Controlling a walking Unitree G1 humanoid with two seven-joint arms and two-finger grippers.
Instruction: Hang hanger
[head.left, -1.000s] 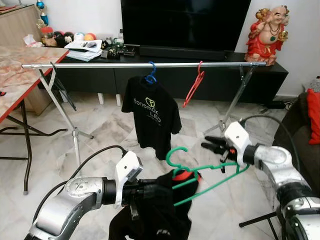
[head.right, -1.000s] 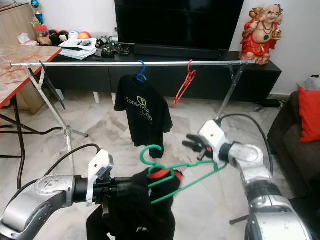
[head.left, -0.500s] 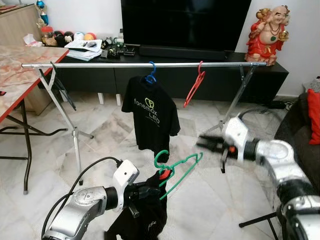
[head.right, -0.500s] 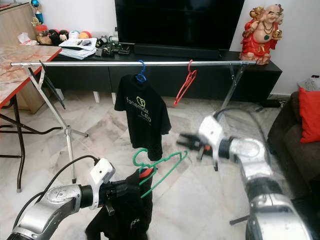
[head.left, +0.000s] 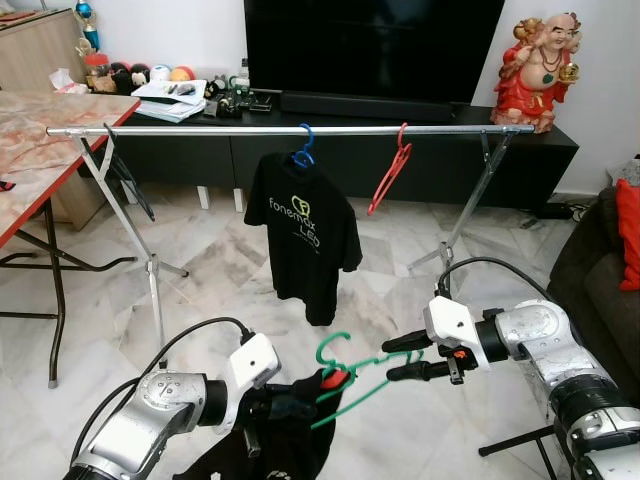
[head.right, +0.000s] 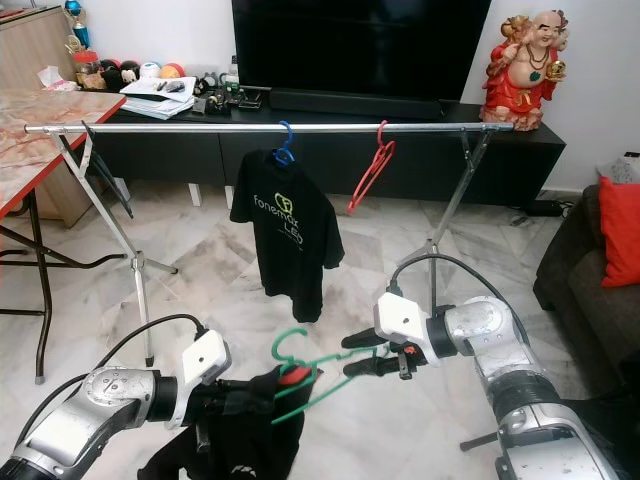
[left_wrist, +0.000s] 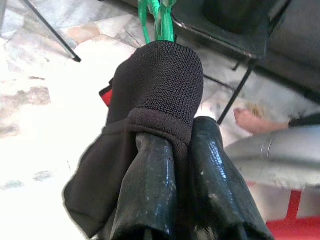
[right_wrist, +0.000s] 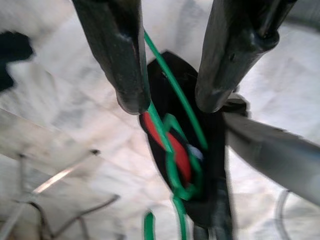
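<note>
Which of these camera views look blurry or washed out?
Right wrist view: soft and blurred, the green hanger smeared between its fingers. Left wrist view: floor blown out white, black shirt sharp. Both eye views: evenly lit, crisp.

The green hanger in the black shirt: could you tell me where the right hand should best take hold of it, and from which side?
Probably the bare shoulder wire of the green hanger, approached from the robot's right: it juts toward the open right hand, while the collar end is clamped by the left hand.

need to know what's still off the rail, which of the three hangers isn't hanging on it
The green hanger: it sits low between the left gripper and the open right gripper. The blue hanger and red hanger hook over the rail.
</note>
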